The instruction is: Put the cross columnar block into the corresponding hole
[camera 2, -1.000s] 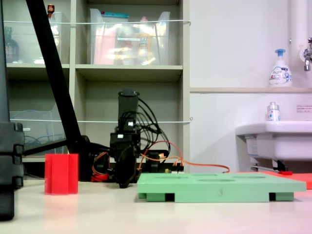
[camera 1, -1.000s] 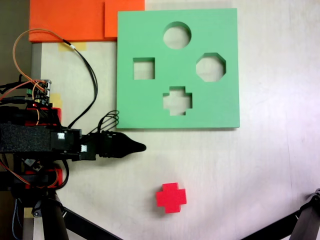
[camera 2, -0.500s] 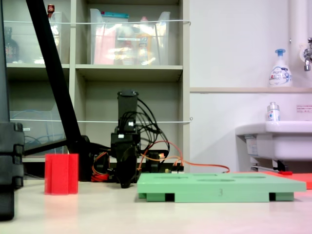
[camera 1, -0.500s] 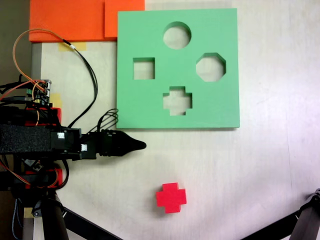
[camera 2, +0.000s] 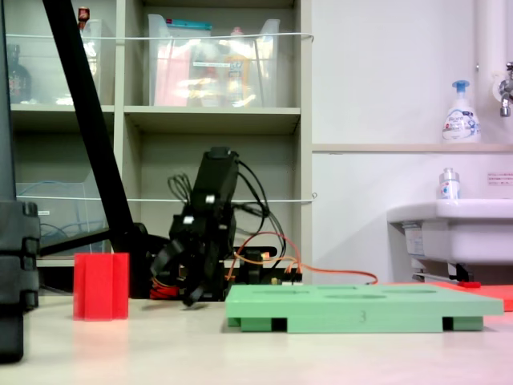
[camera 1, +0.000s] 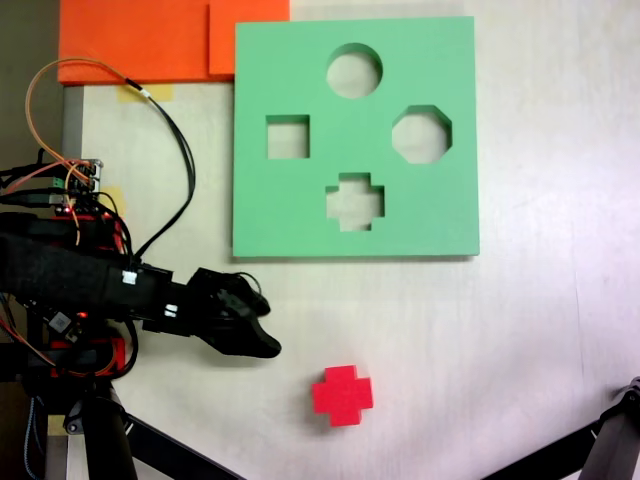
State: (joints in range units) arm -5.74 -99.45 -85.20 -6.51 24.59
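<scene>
Broadly, a pale table point(camera 1: 520, 330) carries everything, seen from straight above in a fixed view and from table level in another. Largest on it is the green foam board point(camera 1: 300, 215), lying flat toward the top of the downward-looking picture; from the side it shows as a thick slab point(camera 2: 361, 309). It has four cutouts: a round one point(camera 1: 354, 70), a square one point(camera 1: 287, 137), an octagonal one point(camera 1: 421, 134), and the plus-shaped hole point(camera 1: 354, 201) nearest the board's lower edge. Orange foam sheets point(camera 1: 140, 40) lie at the top left corner, touching the board's upper left.

Next comes the black arm point(camera 1: 80, 285), reaching in from the left and angled down to the right. Its gripper point(camera 1: 262, 338) is just below the board's lower left corner, holding nothing; from the side view the gripper point(camera 2: 191, 298) shows its jaws slightly parted, low over the table.

The red cross block point(camera 1: 342, 394) stands upright on the table, near the gripper's tip to its lower right, well apart from the plus-shaped hole; in the side view the block point(camera 2: 101, 286) stands left of the arm.
</scene>
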